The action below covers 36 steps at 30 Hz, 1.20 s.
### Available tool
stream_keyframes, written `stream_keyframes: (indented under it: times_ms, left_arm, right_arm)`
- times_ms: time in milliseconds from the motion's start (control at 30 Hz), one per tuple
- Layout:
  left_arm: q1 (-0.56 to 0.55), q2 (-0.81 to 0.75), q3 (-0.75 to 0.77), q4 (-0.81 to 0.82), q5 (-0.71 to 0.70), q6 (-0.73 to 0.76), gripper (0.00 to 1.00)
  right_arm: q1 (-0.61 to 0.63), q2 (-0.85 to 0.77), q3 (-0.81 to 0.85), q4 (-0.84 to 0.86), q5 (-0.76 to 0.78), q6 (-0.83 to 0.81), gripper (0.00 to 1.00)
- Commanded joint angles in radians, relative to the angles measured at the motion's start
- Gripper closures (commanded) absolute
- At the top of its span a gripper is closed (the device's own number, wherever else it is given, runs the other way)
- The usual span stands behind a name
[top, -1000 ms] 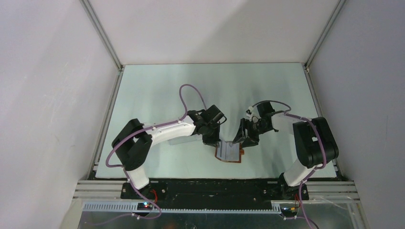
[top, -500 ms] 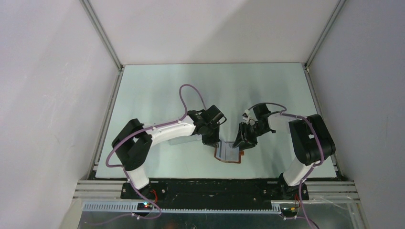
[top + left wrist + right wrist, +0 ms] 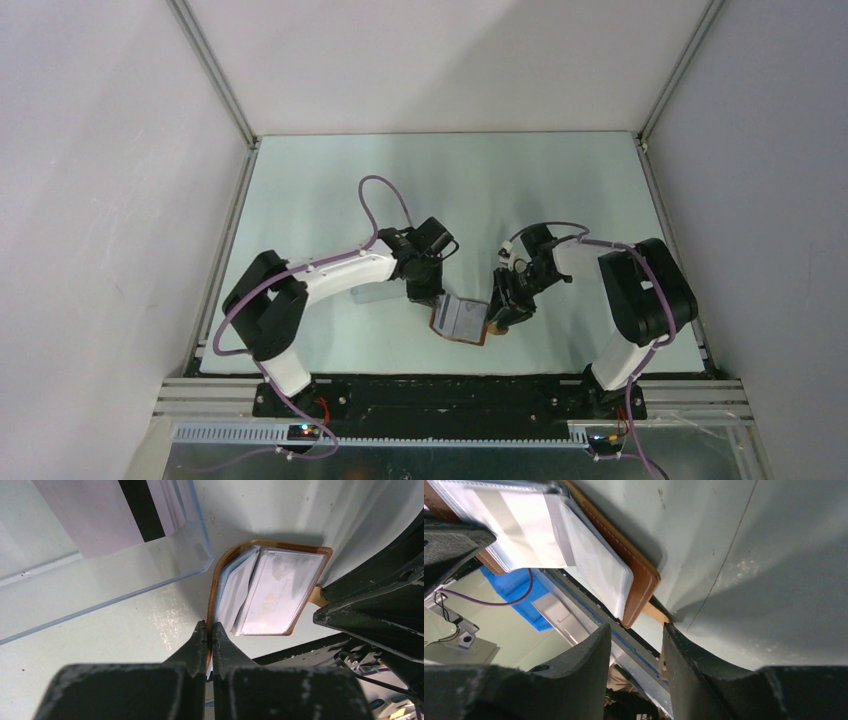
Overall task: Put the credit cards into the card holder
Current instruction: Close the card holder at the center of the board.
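The card holder (image 3: 462, 320), an open tan-brown wallet with pale clear pockets, lies near the table's front edge. My left gripper (image 3: 432, 300) is shut on the wallet's left brown edge, as the left wrist view shows (image 3: 210, 627); the pockets (image 3: 275, 592) fan out beyond it. The credit cards (image 3: 110, 515), pale with a dark stripe, are stacked in a clear plastic tray (image 3: 150, 575). My right gripper (image 3: 497, 318) is at the wallet's right edge. Its jaws (image 3: 638, 632) are open, with the wallet's tan snap tab (image 3: 656, 612) by the right finger. The brown cover (image 3: 639, 580) shows above.
The clear tray (image 3: 372, 295) lies on the table under my left arm, just left of the wallet. The table's black front edge (image 3: 450, 380) runs close in front of the wallet. Grey walls enclose the table on three sides.
Both grippers and the wallet have shifted left. My right gripper has come down to the wallet's right edge. The raised flap now lies flatter.
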<state>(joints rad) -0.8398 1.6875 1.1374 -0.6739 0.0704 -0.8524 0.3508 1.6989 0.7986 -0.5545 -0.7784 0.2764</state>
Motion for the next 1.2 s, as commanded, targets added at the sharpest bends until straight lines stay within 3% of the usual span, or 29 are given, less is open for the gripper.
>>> stream_keyframes:
  times_ms: [0, 333, 700, 900, 1167]
  left_arm:
    - [0.01, -0.036, 0.023, -0.02, -0.045, 0.035, 1.0]
    - [-0.071, 0.049, 0.169, -0.062, -0.027, 0.033, 1.0]
    - [-0.149, 0.21, 0.288, -0.113, -0.028, -0.011, 0.92]
    - [-0.157, 0.245, 0.365, -0.177, -0.045, -0.009, 1.0]
    - [-0.157, 0.224, 0.427, -0.308, -0.121, 0.015, 1.0]
  right_arm:
    - [0.008, 0.018, -0.001, -0.058, -0.038, -0.037, 0.53]
    - [-0.004, 0.013, -0.001, -0.026, -0.073, -0.003, 0.52]
    - [-0.031, -0.003, 0.004, -0.077, 0.053, 0.01, 0.53]
    - [-0.046, 0.002, 0.005, -0.069, 0.113, 0.031, 0.59]
    - [0.04, 0.044, 0.026, -0.002, 0.099, 0.074, 0.62]
